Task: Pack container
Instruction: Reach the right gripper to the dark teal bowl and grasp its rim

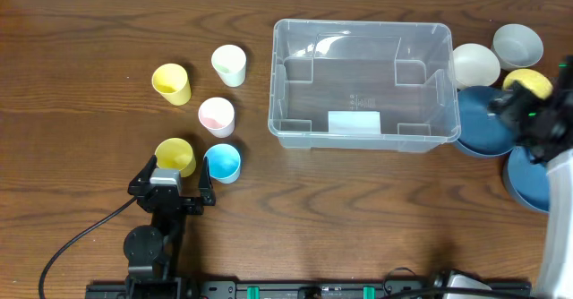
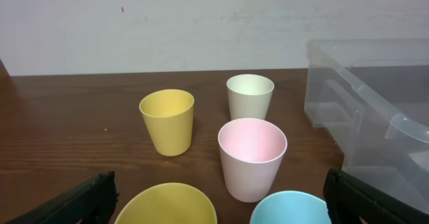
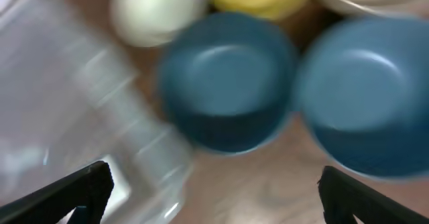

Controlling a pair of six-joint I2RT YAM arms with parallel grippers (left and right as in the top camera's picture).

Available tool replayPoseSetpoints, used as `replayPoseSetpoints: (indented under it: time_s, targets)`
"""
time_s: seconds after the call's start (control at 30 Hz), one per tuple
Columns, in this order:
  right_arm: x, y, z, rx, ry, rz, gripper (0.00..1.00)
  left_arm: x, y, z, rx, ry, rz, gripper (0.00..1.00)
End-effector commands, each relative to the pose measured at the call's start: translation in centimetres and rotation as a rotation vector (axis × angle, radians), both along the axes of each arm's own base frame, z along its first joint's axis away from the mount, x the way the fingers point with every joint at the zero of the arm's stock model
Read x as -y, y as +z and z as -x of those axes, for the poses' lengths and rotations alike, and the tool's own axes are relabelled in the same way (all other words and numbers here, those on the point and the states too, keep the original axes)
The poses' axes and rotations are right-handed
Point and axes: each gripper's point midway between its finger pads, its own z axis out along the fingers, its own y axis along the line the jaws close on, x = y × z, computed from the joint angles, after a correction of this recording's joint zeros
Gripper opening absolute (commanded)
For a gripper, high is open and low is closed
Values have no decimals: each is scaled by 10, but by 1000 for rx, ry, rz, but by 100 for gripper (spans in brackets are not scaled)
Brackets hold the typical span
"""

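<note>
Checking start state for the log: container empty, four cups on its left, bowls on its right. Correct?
Not four: the overhead view shows five, two yellow cups, a cream cup, a pink cup, a blue cup. The container is empty, bowls on its right.

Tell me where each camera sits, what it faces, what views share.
Overhead: above the table, looking down; both arms show, container central.
Left wrist: low, facing cups and the wall; left end effector fingers at bottom corners.
Right wrist: blurred, above blue bowls; right end effector fingers at bottom corners.
Shared: overhead and left wrist both show the pink cup.
</note>
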Motion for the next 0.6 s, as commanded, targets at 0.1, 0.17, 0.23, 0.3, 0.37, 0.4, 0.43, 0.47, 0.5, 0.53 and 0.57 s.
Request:
replayPoseSetpoints:
  time_s: [0.1, 0.17, 0.23, 0.3, 0.37, 0.4, 0.43, 0.47, 0.5, 0.53, 0.57]
  targets:
    - [32, -72, 28, -208, -287, -162, 99, 1, -16, 0, -43, -7, -12, 98]
    - [33, -86, 33, -239, -339, -188, 99, 1, -16, 0, -43, -7, -12, 98]
    - [34, -99, 35, -249, -377, -206, 99, 1, -16, 0, -43, -7, -12, 98]
    - [36, -109, 33, -234, -382, -211, 99, 1, -16, 0, -43, -7, -12, 98]
    - [38, -116, 29, -213, -371, -198, 99, 1, -16, 0, -43, -7, -12, 98]
    - [40, -118, 27, -203, -350, -188, 99, 1, -16, 0, -44, -7, -12, 98]
    - [41, -119, 24, -195, -327, -176, 99, 1, -16, 0, -44, -7, -12, 98]
    - [41, -121, 24, -193, -316, -169, 99, 1, -16, 0, -43, -7, -12, 98]
    - [41, -122, 25, -196, -318, -168, 99, 1, -16, 0, -43, -7, -12, 98]
    - [41, -122, 25, -198, -318, -169, 99, 1, -16, 0, -43, -7, -12, 98]
    - [41, -123, 26, -200, -318, -170, 99, 1, -16, 0, -43, -7, -12, 98]
